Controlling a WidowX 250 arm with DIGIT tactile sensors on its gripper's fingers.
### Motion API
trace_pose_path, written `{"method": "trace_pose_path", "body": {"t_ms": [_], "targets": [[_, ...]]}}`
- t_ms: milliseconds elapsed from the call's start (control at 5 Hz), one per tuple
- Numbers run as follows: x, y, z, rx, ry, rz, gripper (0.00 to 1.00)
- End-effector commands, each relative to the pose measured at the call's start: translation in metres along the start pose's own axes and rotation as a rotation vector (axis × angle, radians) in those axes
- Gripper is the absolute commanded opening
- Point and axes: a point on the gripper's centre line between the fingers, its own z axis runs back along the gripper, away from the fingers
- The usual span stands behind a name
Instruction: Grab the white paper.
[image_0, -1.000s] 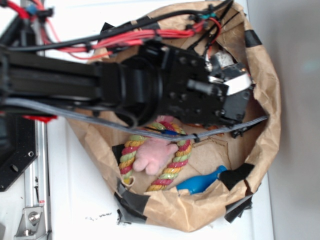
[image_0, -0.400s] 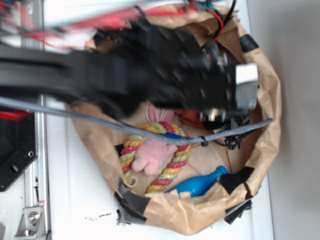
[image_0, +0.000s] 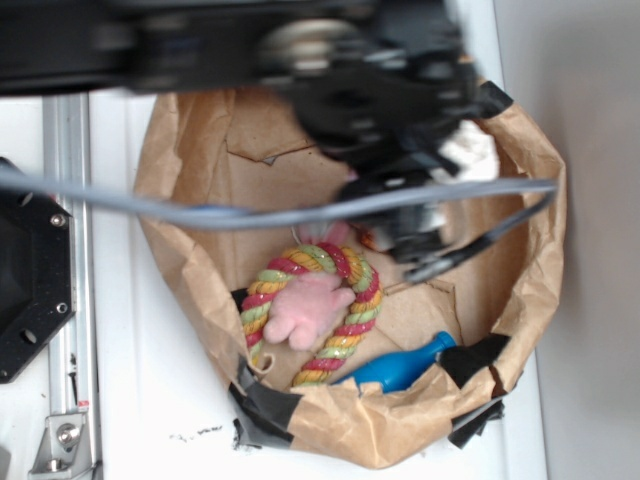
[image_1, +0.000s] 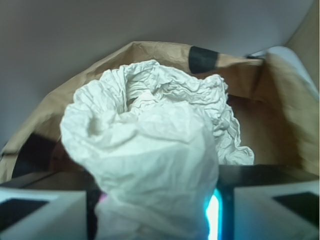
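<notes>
Two views are covering this moment, and both are placing the white paper (image_1: 150, 155) at the gripper (image_1: 155, 215). From the wrist camera, the crumpled wad is filling the gap between the two pale finger pads (image_1: 40, 212), which are pressing in on its lower part from either side; the jaws are standing narrowed around it, gripping the paper and nothing else. Most of the wad is bulging out ahead of the fingertips, its wrinkled folds spreading wider than the gap itself. Beyond the paper, the brown paper bag (image_1: 150, 55) is curving around as a backdrop, with a strip of black tape (image_1: 202, 59) sitting on its rim straight ahead of the gripper. From the exterior camera the arm is appearing blurred, and the gripper (image_0: 440, 190) is hanging over the far-right part of the bag (image_0: 200, 180), with a pale patch of the white paper (image_0: 470, 155) showing just beside the black hardware. Below the gripper in that view, a pink plush toy (image_0: 305, 310) is lying inside a multicoloured rope ring (image_0: 355, 320), and a blue bottle-shaped object (image_0: 400, 365) is resting near the bag's lower wall, all well apart from the fingers.
</notes>
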Motion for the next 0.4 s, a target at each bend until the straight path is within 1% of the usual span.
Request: {"method": "trace_pose_path", "body": {"t_ms": [0,200], "targets": [[-0.0010,-0.0164,0.0111,-0.009,0.054,-0.093,0.00],[-0.0029,-0.0188,0.0069,0.008,0.066,-0.095,0.00]]}}
